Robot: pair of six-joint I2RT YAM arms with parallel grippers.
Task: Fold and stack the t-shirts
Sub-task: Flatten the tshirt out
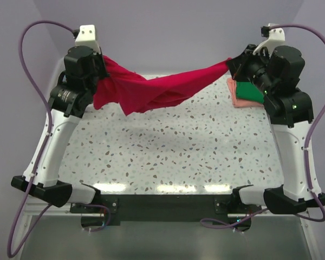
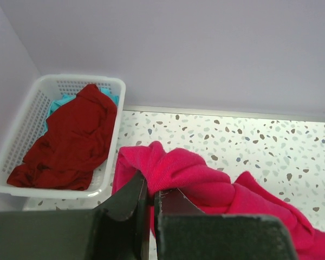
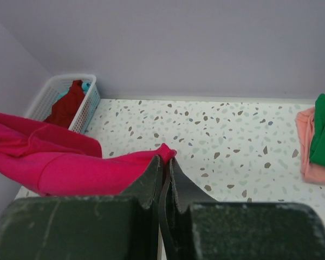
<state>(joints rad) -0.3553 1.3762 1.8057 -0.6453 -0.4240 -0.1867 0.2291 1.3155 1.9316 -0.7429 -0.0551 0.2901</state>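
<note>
- Currently the pink shirt point(image 1: 151, 89) is held stretched above the table point(image 1: 168, 162). In the overhead view it is slung from 10 o'clock to 2 o'clock, with its middle sagging toward the surface.
- One end is pinched by the left gripper point(image 2: 150, 187), whose jaws are closed down on a fold of the cloth. In the left wrist view, loose fabric is bunched just beside the fingers toward 4 o'clock.
- The other end is pinched by the right gripper point(image 3: 167, 160), whose jaws are likewise pressed together on a corner of the cloth.
- A green shirt point(image 1: 250, 92) is seen lying on a salmon shirt point(image 1: 238, 102) at 2 o'clock on the table.
- A white basket point(image 2: 21, 124) is seen at 9 o'clock in the left wrist view. A dark red shirt point(image 2: 70, 138) is heaped in it, and a teal shirt point(image 2: 55, 104) shows beneath.
</note>
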